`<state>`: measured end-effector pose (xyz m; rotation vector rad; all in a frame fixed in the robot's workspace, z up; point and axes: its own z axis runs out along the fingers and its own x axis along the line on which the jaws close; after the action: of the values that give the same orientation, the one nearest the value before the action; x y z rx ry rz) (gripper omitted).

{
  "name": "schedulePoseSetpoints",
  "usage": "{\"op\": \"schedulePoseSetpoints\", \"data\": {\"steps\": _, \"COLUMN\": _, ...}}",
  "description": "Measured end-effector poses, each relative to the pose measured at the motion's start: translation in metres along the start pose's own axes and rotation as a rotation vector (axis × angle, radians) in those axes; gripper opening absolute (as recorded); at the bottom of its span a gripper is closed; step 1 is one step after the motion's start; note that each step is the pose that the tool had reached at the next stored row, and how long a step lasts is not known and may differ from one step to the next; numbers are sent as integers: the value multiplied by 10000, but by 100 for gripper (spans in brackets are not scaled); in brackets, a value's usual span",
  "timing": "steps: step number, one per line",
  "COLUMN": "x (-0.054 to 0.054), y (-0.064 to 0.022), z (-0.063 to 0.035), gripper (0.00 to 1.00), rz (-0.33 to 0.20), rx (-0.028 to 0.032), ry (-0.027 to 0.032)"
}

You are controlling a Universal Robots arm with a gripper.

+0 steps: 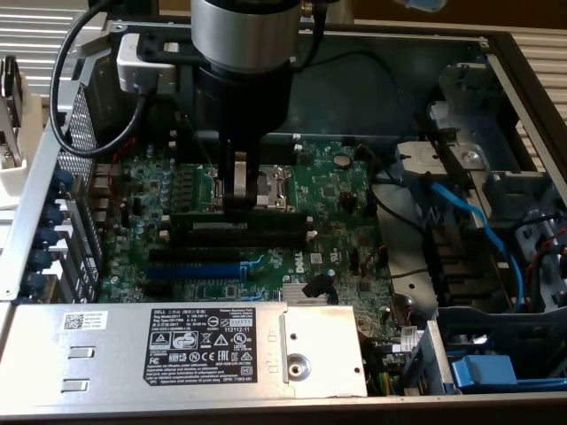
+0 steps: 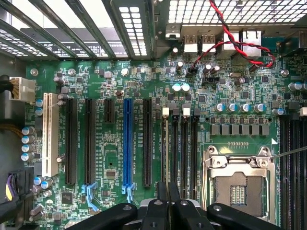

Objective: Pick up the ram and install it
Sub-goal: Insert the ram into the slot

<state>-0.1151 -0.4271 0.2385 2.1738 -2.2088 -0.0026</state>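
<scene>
An open desktop computer case lies on its side with the green motherboard [image 1: 341, 190] facing up. The robot arm reaches straight down over the middle of the board. Its gripper [image 1: 237, 202] has its two fingers drawn nearly together, pinching the upper edge of the ram [image 1: 270, 223]. The ram is a long, dark stick standing on edge and lined up along the black memory slots [image 2: 184, 148], just beside the silver processor socket [image 2: 238, 184]. I cannot tell whether the stick is fully seated in its slot. In the exterior view, a blue expansion slot [image 1: 193, 270] runs parallel to the ram, nearer the camera. Nearer still is the grey power supply [image 1: 106, 354] with its black label. Blue cables [image 1: 469, 221] curve through the drive bay at the exterior view's right.
</scene>
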Motion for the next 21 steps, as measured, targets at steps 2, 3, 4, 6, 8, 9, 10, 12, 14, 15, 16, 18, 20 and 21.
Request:
{"op": "schedulePoseSetpoints", "data": {"steps": 2, "x": 0, "y": 0, "z": 0, "gripper": 12, "rz": 19, "rx": -1, "ry": 0}}
{"op": "schedulePoseSetpoints", "data": {"steps": 3, "x": 0, "y": 0, "z": 0, "gripper": 12, "rz": 37, "rx": -1, "ry": -1}}
{"op": "schedulePoseSetpoints", "data": {"steps": 4, "x": 0, "y": 0, "z": 0, "gripper": 12, "rz": 56, "rx": -2, "ry": -2}}
{"op": "schedulePoseSetpoints", "data": {"steps": 6, "x": 0, "y": 0, "z": 0, "gripper": 12, "rz": 107, "rx": -3, "ry": -3}}
{"op": "schedulePoseSetpoints", "data": {"steps": 8, "x": 0, "y": 0, "z": 0, "gripper": 12, "rz": 129, "rx": -4, "ry": -4}}
{"op": "schedulePoseSetpoints", "data": {"steps": 9, "x": 0, "y": 0, "z": 0, "gripper": 12, "rz": 131, "rx": -4, "ry": -4}}
{"op": "schedulePoseSetpoints", "data": {"steps": 10, "x": 0, "y": 0, "z": 0, "gripper": 12, "rz": 133, "rx": -4, "ry": -4}}
{"op": "schedulePoseSetpoints", "data": {"steps": 12, "x": 0, "y": 0, "z": 1, "gripper": 12, "rz": 133, "rx": -4, "ry": -3}}
{"op": "schedulePoseSetpoints", "data": {"steps": 14, "x": 0, "y": 0, "z": 5, "gripper": 12, "rz": 133, "rx": -4, "ry": -5}}
{"op": "schedulePoseSetpoints", "data": {"steps": 15, "x": 0, "y": 0, "z": 7, "gripper": 12, "rz": 133, "rx": -4, "ry": -4}}
{"op": "schedulePoseSetpoints", "data": {"steps": 16, "x": 0, "y": 0, "z": 8, "gripper": 12, "rz": 133, "rx": -4, "ry": -4}}
{"op": "schedulePoseSetpoints", "data": {"steps": 18, "x": 0, "y": 0, "z": 10, "gripper": 12, "rz": 132, "rx": -5, "ry": -3}}
{"op": "schedulePoseSetpoints", "data": {"steps": 20, "x": 0, "y": 0, "z": 12, "gripper": 12, "rz": 133, "rx": -4, "ry": -4}}
{"op": "schedulePoseSetpoints", "data": {"steps": 21, "x": 0, "y": 0, "z": 13, "gripper": 12, "rz": 133, "rx": -4, "ry": -4}}
